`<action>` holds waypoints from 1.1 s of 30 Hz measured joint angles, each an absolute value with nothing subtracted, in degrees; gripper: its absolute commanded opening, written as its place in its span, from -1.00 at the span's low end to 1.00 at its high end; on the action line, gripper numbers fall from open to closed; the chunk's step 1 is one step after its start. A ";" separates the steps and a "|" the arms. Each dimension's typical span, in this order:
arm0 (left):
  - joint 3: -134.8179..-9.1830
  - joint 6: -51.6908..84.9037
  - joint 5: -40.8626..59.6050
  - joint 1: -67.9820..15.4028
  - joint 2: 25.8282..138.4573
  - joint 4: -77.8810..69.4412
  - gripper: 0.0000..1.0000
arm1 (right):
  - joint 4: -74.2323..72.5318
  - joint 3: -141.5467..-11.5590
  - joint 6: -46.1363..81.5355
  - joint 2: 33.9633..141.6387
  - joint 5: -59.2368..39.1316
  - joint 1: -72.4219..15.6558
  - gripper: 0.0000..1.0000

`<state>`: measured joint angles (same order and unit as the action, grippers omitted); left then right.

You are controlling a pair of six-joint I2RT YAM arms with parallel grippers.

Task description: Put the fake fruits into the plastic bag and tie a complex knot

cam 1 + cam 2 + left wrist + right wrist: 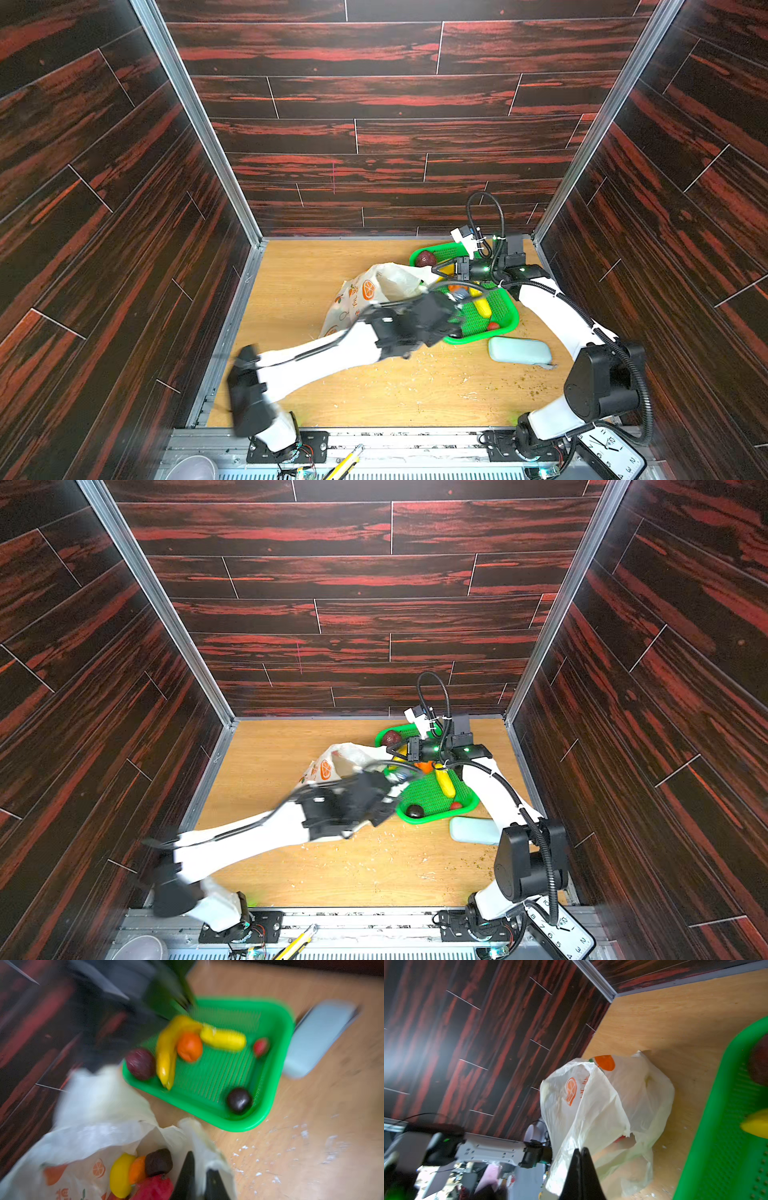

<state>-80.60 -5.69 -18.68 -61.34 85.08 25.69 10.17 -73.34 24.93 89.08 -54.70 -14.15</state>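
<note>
**Status:** loading stage partly complete; knot stage not started

**Bag position:** the plastic bag lies on the desk, just beside the green mesh basket. Its mouth is open.

**Left jaws:** closed on the edge of the bag mouth. In the left wrist view the film sits between the two fingers. The left arm is blurred in both top views.

**Right jaws:** fully closed. In the right wrist view the tips pinch a fold of the bag rim, and the film tents up to them.

**Loaded (seen through the bag mouth, left wrist view):**
- lemon
- orange
- dark purple ball
- pink dragon fruit

**Still in the basket:**
- banana
- second yellow fruit, too blurred to name
- second orange
- strawberry
- reddish-purple ball
- black-purple ball

**Remaining work (judgement):**
- Six pieces need transfer.
- Both jaws are occupied with the bag, so one must release before it can pick.
- No knot is visible, so the strap handles have yet to be gathered and tied.

**Not part of the task:** the pale blue pouch, on the desk beside the basket
</note>
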 measured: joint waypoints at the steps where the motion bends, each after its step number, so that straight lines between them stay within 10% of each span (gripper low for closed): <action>1: -79.24 -5.45 -16.84 -59.64 81.21 24.53 -0.80 | 9.26 -73.34 26.15 88.66 -55.55 -14.11 -1.00; 22: -68.71 19.29 33.36 -6.68 58.59 7.22 -0.96 | -14.87 -73.34 56.21 75.72 -60.51 -12.95 -1.00; 33: -61.89 38.17 49.06 -2.85 64.38 -20.58 -0.99 | -10.61 -70.85 56.21 70.61 -57.63 -9.26 -1.00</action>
<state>-61.89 38.17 49.06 -2.85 64.38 -20.58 -10.61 -70.85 56.21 70.61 -57.63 -9.26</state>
